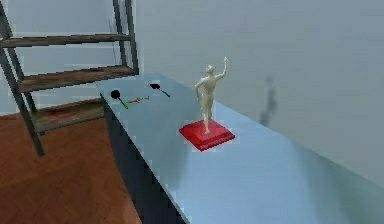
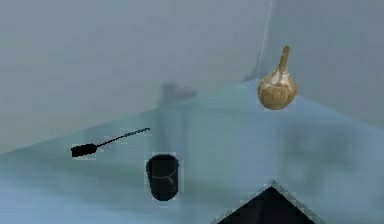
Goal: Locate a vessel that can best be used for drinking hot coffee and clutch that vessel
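Note:
A small dark cup-like vessel stands upright on the pale blue-grey countertop in the arm side view, low and left of the middle. It is round, black, and its mouth faces up. I cannot make out a handle on it.
A black long-handled utensil lies left of the vessel. A wicker-wrapped bottle stands farther out on the right. In the forward view a pale statue on a red base stands on the counter, with utensils beyond, a wooden shelf at left and brown floor.

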### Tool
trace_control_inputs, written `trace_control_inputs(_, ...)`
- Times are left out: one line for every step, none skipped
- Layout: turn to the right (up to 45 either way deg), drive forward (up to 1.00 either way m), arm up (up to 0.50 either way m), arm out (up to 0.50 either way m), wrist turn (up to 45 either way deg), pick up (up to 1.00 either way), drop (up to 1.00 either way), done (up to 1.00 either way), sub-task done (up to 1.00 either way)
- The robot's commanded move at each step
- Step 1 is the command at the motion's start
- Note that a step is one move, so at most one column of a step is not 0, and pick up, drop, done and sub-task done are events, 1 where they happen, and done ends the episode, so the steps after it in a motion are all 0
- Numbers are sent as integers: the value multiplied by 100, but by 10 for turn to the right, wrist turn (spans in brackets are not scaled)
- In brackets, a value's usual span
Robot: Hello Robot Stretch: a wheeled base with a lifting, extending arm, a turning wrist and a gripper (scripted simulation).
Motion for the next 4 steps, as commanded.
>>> trace_control_inputs(0, 0, 50, 0, 0, 0, 0, 0, 0)
trace_control_inputs(0, 0, 38, 0, 0, 0, 0, 0, 0)
trace_control_inputs(0, 0, 0, 4, 0, 0, 0, 0, 0)
trace_control_inputs(0, 0, 0, 0, 450, 0, 0, 0, 0)
